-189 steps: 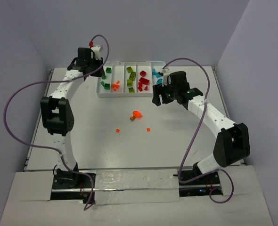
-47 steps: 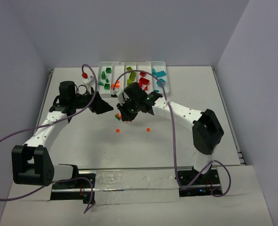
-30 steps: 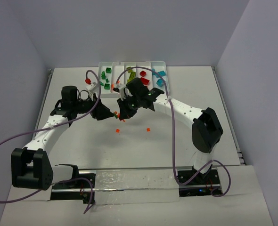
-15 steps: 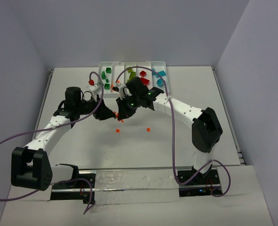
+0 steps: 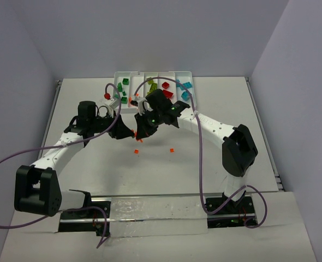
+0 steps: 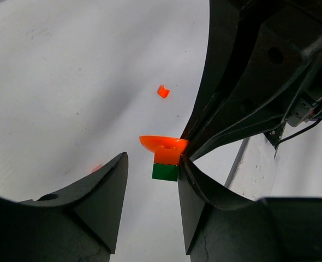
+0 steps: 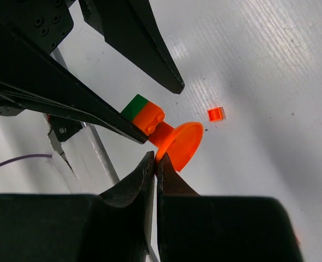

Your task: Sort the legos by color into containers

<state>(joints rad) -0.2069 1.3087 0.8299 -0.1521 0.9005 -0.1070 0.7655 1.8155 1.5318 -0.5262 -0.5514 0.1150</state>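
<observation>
Top view: the left pincer and right pincer meet mid-frame above the surface, below the tray.

Left wrist view: the left pincer is part-open, and the stack has its green end between the jaws, ungripped.

Right wrist view: the right pincer is clamped on the stack's orange end. Its long axis runs toward the upper left.
</observation>
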